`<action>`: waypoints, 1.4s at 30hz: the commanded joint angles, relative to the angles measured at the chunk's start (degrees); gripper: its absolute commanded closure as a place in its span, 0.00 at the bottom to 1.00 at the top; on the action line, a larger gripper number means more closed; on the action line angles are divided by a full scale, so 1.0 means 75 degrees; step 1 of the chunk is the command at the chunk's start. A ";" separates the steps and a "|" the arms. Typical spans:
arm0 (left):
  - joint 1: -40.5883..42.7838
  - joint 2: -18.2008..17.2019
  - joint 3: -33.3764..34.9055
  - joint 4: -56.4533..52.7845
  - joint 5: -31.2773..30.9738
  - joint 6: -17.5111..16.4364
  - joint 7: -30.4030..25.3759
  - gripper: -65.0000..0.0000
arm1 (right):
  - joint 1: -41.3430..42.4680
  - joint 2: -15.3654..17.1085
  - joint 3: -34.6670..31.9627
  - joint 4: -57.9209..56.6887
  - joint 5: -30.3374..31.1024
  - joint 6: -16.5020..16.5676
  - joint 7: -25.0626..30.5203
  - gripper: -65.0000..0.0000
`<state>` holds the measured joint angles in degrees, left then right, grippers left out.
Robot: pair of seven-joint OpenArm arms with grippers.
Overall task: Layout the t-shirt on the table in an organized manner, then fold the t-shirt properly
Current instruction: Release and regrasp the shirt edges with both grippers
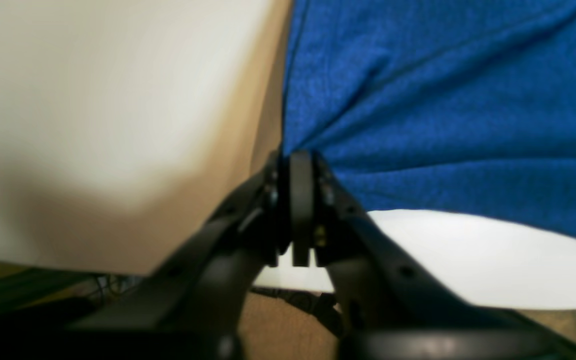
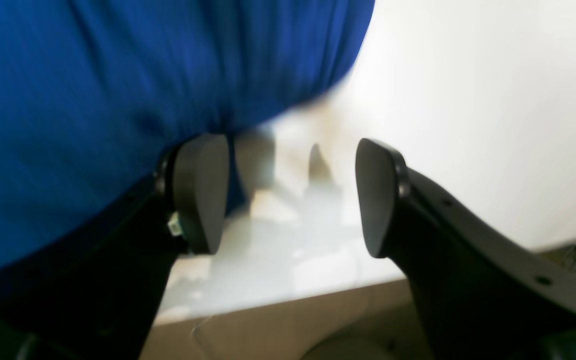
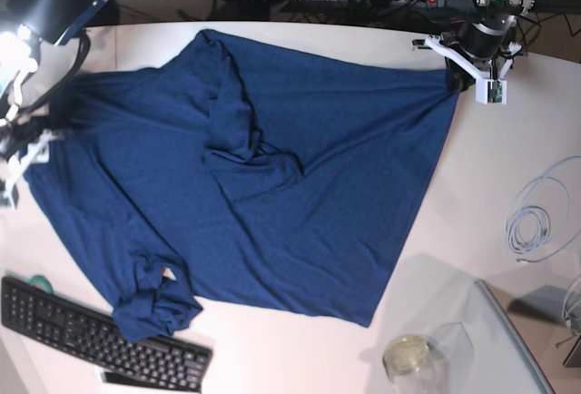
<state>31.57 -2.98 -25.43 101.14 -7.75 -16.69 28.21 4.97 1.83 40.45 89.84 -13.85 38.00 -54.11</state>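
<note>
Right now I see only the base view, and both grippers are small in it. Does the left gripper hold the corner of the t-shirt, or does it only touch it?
Observer: In the left wrist view, the left gripper has its jaws close together on the edge of the t-shirt. Folds in the cloth run out from the tips, so it looks pinched.
Operator: And the right gripper, does it also have cloth?
Observer: No. In the right wrist view, the right gripper is open. Between its jaws only the bare table shows, and the shirt lies off to one side, behind one finger.
</note>
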 commanded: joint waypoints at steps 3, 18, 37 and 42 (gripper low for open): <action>0.0215 -0.0030 -0.0155 0.0105 -0.0039 0.0027 -0.0133 0.46 | 0.0503 0.0419 -0.0487 -0.0720 0.0012 -0.0009 0.0175 0.42; -0.0793 0.0861 -0.0296 0.0703 -0.0028 0.0016 -0.0145 1.00 | 0.1441 0.1122 -0.0651 -0.4190 0.0012 -0.0630 0.2578 0.92; -0.2809 0.0240 0.0068 -0.2790 0.1250 0.0027 -0.0227 1.00 | 0.3680 0.2212 -0.1577 -0.9008 0.0000 -0.1802 0.4759 0.96; -0.2797 0.0275 -0.0202 -0.2215 0.1203 0.0027 -0.0180 1.00 | 0.3903 0.2212 -0.2328 -0.9043 0.0035 -0.2705 0.5181 0.96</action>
<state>11.31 -0.54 -26.98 83.09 1.85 -16.43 28.29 32.05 17.15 22.98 20.99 -13.96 18.35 -16.51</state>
